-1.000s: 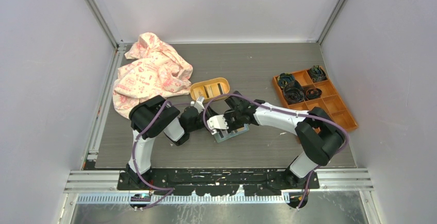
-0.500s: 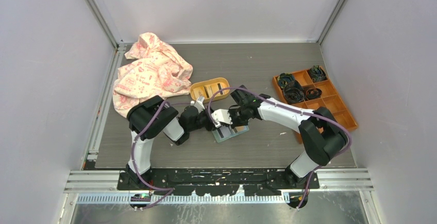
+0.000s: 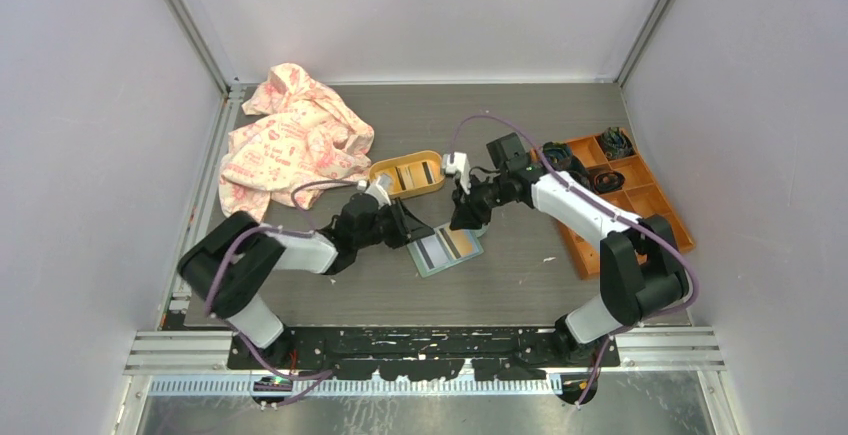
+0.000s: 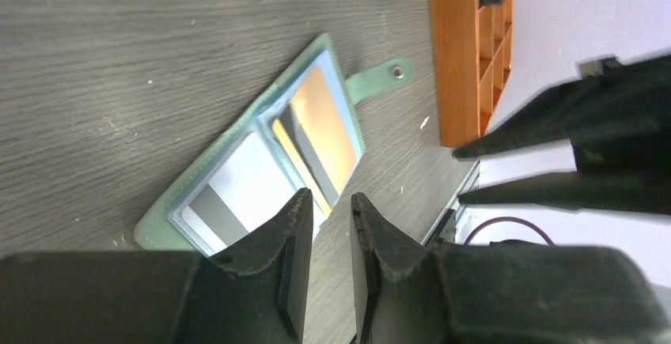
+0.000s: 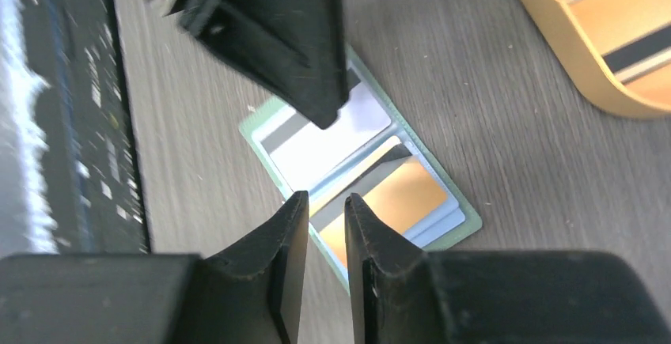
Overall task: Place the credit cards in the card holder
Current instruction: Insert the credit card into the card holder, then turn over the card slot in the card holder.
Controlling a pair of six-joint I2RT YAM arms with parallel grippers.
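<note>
The card holder (image 3: pixel 447 251) is lying open and flat on the table (image 3: pixel 520 125), between the two grippers. Its long axis is running from near-left to far-right at a slight slant, and its snap tab is pointing off the right end, toward the orange compartment box (image 3: pixel 650 217). A white card (image 4: pixel 237 178) with a grey stripe is being held in its left half, and beige-gold cards (image 4: pixel 324 119) with a dark stripe in its right half.

The left gripper (image 3: pixel 411 234) is being held just beside the holder's left end, its fingers slightly apart with nothing between them. The right gripper (image 3: pixel 463 222) is being held over the far edge, likewise narrowly parted and empty.

More striped cards (image 3: pixel 405 174) are being carried in the yellow-orange oval tray (image 3: pixel 383 168) just beyond the holder. Dark coiled items (image 3: pixel 572 177) are being kept in the box's far compartments. A pink patterned cloth (image 3: pixel 290 145) is lying crumpled at the far left.
</note>
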